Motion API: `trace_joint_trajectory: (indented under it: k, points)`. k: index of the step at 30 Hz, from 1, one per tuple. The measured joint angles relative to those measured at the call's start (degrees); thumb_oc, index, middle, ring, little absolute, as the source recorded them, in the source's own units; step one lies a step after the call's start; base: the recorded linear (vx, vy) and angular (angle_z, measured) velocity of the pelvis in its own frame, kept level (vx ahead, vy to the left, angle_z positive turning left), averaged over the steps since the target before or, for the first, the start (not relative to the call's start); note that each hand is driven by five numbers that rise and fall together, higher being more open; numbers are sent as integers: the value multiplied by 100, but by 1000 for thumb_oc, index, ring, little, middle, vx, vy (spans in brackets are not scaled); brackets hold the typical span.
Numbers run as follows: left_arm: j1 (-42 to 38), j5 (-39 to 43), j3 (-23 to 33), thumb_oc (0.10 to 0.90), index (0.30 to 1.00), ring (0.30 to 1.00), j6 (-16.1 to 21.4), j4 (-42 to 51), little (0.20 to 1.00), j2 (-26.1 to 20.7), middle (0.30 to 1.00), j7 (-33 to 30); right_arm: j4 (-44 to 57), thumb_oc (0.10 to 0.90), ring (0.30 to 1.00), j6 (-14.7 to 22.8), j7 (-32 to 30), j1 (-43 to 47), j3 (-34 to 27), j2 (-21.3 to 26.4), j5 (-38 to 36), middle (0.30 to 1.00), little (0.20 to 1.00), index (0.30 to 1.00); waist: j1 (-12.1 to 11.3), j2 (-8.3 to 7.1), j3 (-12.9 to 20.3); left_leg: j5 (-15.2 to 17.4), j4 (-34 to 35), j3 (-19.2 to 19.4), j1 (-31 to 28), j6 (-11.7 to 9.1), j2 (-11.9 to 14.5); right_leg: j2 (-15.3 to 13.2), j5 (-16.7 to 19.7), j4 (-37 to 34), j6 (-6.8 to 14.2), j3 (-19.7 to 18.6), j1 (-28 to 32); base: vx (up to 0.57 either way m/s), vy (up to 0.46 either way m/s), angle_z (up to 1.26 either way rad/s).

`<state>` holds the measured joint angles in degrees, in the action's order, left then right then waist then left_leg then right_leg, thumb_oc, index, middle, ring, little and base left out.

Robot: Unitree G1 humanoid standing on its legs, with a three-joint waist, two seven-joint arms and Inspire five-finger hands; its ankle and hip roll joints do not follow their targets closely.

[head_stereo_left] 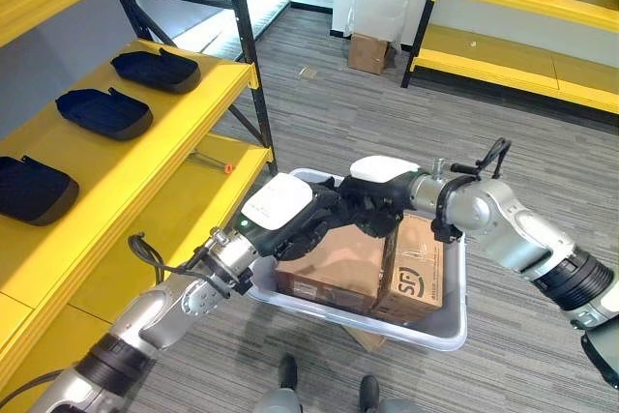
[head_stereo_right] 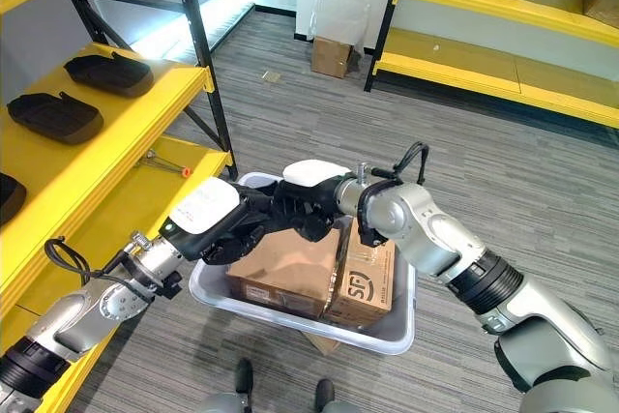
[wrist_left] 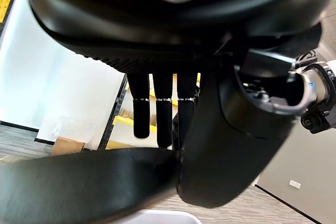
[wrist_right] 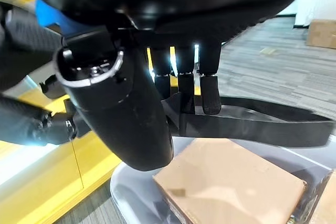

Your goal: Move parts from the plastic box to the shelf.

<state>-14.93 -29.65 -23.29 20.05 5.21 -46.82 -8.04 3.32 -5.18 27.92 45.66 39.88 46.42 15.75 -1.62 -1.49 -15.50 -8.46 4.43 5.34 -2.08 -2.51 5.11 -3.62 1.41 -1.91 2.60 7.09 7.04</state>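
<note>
Grey carpet; right hand grips black part (wrist_right: 273, 121), left hand closing on it, above plastic box (head_stereo_left: 450, 321).

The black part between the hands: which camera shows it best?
The right wrist view: the black part stretches as a long dark shell above the cardboard boxes, under the right hand's fingers. The left wrist view shows its dark surface close up; in the eye views the hands hide it.

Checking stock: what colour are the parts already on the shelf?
Dark navy parts on the yellow shelf; left eye view.
</note>
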Motion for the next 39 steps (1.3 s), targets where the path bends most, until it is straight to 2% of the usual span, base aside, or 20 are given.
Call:
trace_joint_trajectory:
  k: [9, 31, 35, 39]
  points:
    - [-11, 0, 8, 400, 300, 300, -14, 2, 300, 6, 300, -3, 22, 400, 300, 56, -23, -1, -4, 2, 0, 300, 300, 300, -9, 0, 0, 0, 0, -11, 0, 1, -1, 1, 0, 8, 0, 6, 4, 0, 0, 0]
    - [-10, -1, 102, 400, 300, 300, -15, 2, 300, 46, 300, -5, 66, 400, 300, -83, -36, -1, -25, 0, -19, 300, 300, 300, -6, 0, 0, 6, 0, -6, -3, 6, -3, -1, 0, -9, 0, 0, 8, 0, 0, 0]
    - [10, 0, 187, 400, 300, 300, -9, 3, 300, 46, 300, -17, 74, 400, 300, -349, -55, -5, -37, -25, -199, 300, 300, 300, -9, 0, 0, 13, 1, -3, -3, 6, -3, -1, -1, -20, 0, -4, 11, 0, 0, 0]
    - [64, 2, 404, 400, 300, 300, -7, 8, 300, 49, 300, -108, 62, 400, 300, -763, -203, -31, -89, -254, -601, 300, 300, 300, -13, 0, 0, 17, 1, -6, -3, 5, -3, 1, 0, -35, 0, 1, 23, 0, 0, 0]
